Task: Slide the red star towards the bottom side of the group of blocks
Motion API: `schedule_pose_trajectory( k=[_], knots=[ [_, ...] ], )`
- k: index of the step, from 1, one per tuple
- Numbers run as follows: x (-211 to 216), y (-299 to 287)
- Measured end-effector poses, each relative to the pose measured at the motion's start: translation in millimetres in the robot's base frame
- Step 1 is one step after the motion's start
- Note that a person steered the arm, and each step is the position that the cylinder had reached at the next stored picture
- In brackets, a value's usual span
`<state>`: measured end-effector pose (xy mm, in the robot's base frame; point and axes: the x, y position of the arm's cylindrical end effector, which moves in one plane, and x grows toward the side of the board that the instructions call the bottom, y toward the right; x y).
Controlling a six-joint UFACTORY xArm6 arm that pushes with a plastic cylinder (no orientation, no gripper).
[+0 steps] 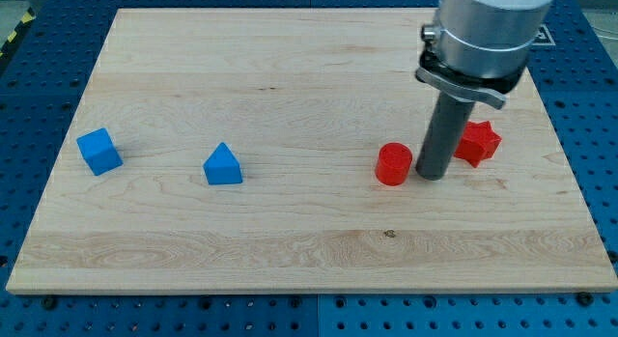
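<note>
The red star (478, 143) lies on the wooden board (290, 240) at the view's right, partly hidden behind my rod. My tip (432, 176) rests on the board just left of the star and just right of a red cylinder (393, 164). A blue triangular block (223, 165) sits left of the middle. A blue cube (99, 150) sits near the board's left edge.
The board lies on a blue perforated table (39, 47). The arm's grey body (483, 33) hangs over the board's upper right.
</note>
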<state>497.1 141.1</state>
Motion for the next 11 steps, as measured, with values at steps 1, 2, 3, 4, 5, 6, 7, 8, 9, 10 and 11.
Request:
schedule_pose_trajectory(
  k=[1, 2, 3, 4, 5, 6, 7, 8, 9, 10, 11],
  knots=[
    [-2.4, 25.4],
    [-21.3, 42.8],
    [-34.4, 44.5],
    [-55.1, 44.5],
    [-78.5, 51.7],
    [-97.0, 53.8],
    [-85.8, 65.9],
    [-58.1, 75.2],
    [-63.0, 93.7],
    [-90.4, 111.2],
    [-106.2, 116.8]
  ],
)
